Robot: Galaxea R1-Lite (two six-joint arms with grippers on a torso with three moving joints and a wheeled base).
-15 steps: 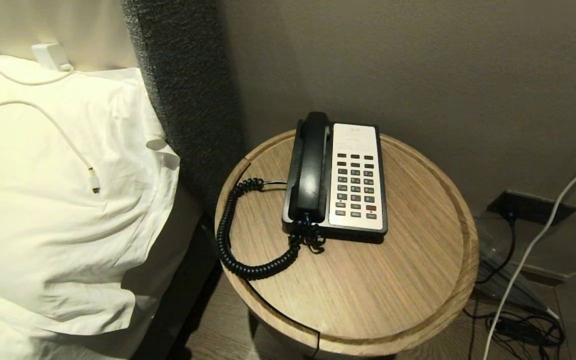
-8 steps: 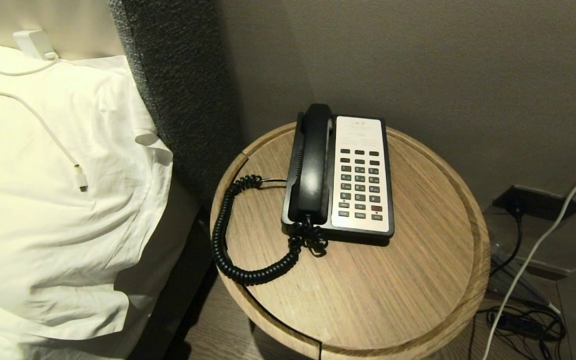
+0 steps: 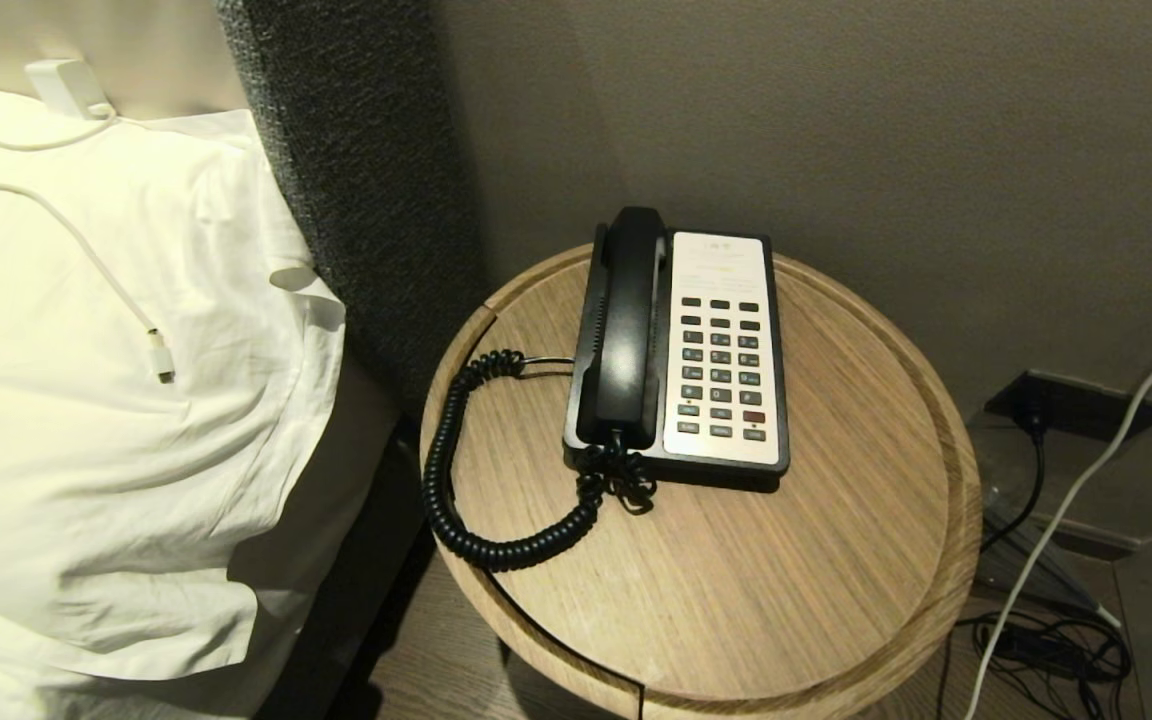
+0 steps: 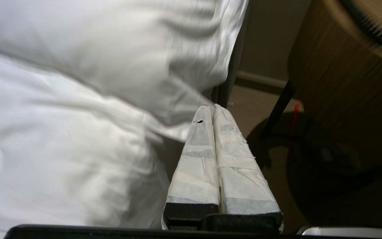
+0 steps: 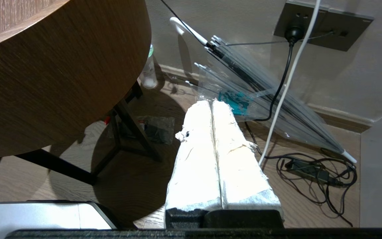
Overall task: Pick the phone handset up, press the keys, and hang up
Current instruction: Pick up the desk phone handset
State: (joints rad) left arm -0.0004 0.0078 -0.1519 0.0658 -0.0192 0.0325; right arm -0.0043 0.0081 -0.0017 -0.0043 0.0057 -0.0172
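The phone handset [image 3: 623, 330] is seated lengthwise in its cradle on the phone base [image 3: 681, 455], beside the keys [image 3: 719, 368] on the white faceplate, so nothing of the task is judged to be done yet. Its coiled cord [image 3: 461, 480] is looped loosely over the round wooden desk [image 3: 736, 600], presumably slack enough for the receiver to be lifted freely.

The left gripper [image 4: 207, 108] is clenched with its taped fingers pressed flat together and nothing is held between them; it is kept low beside the white bedding [image 4: 78, 99], with the desk's curved side ahead of it and above it (the handset lies well above and beyond its tips). The right gripper [image 5: 212, 101] is likewise clenched and empty, parked below the desk top, with the floor, a folded clear umbrella [image 5: 260, 96] and loose cables [image 5: 317, 166] ahead of its tips.
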